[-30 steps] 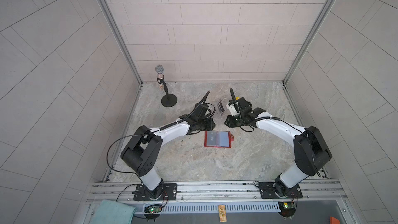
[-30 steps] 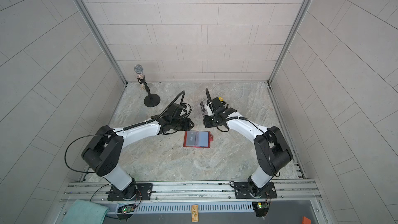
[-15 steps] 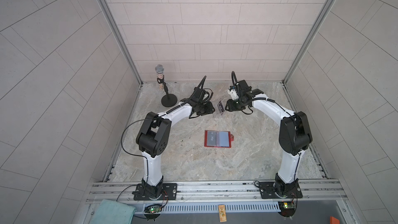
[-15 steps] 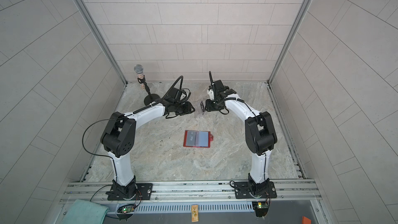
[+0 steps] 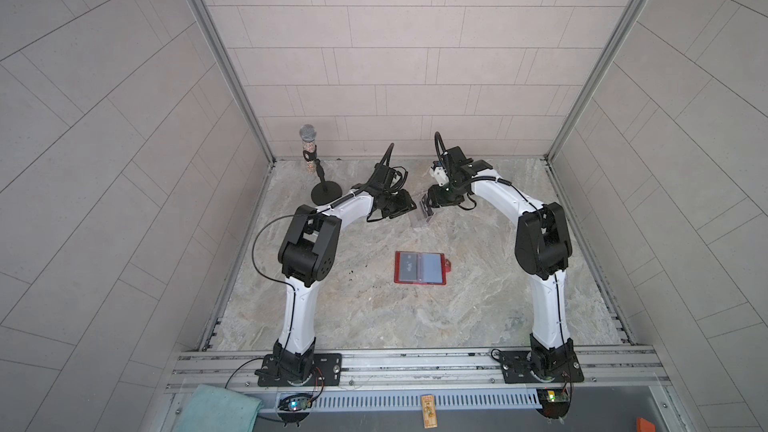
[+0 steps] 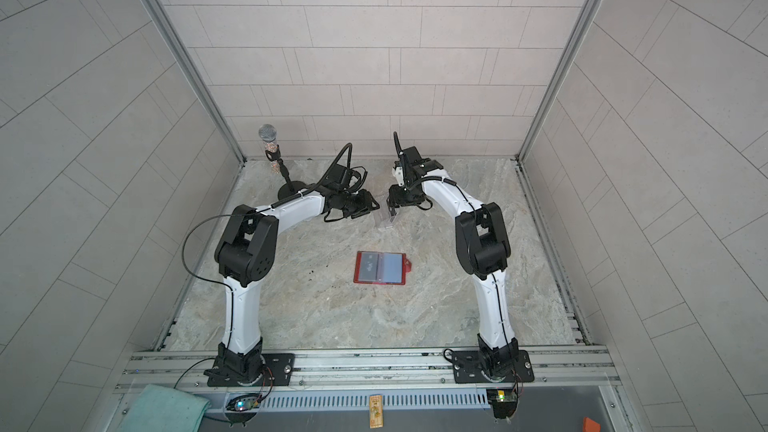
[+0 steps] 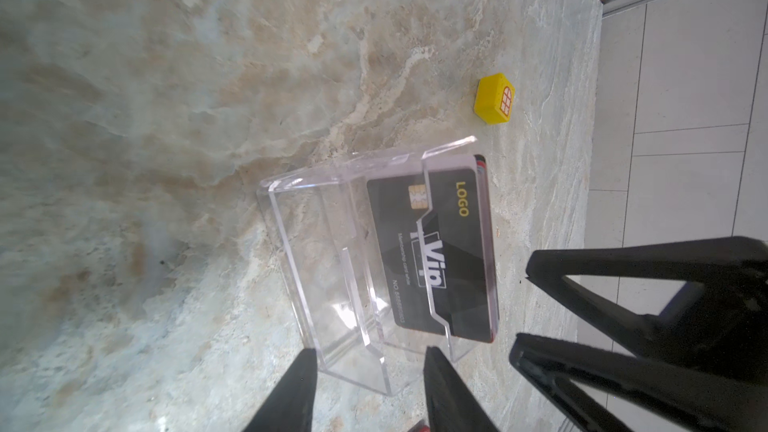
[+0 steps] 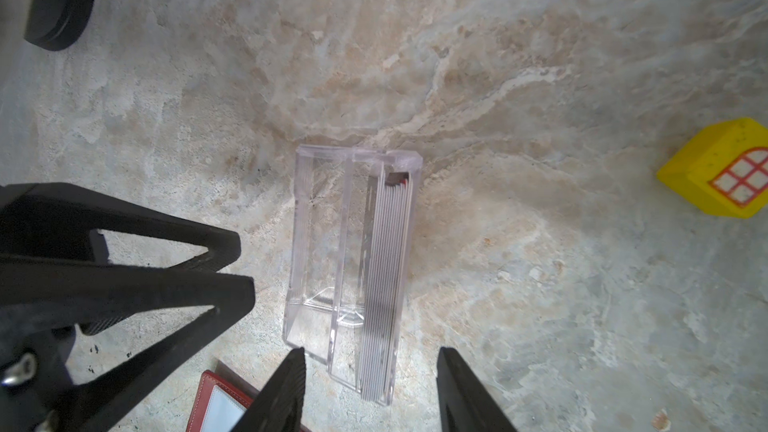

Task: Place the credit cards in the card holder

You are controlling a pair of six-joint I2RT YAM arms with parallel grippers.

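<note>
The credit cards [image 7: 440,251] are a stack with a black card in front, standing on edge in a clear acrylic stand [image 5: 423,218] at the far middle of the table. In the right wrist view the credit cards [image 8: 386,284] show as thin grey edges. The red card holder [image 5: 420,268] lies open and flat nearer the front, and a top view shows cards in its clear sleeves [image 6: 380,266]. My left gripper [image 7: 370,367] is open just off one end of the stand. My right gripper [image 8: 370,359] hangs open above the card stack's end. Neither holds anything.
A microphone on a round black base [image 5: 326,193] stands at the far left. A small yellow toy block [image 7: 494,98] lies on the table to the right of the stand. A teal cloth [image 5: 224,409] lies off the front rail. The two grippers are close together.
Both arms have swung away from the red card holder, back to the acrylic stand. Both grippers' jaws have opened wider.
</note>
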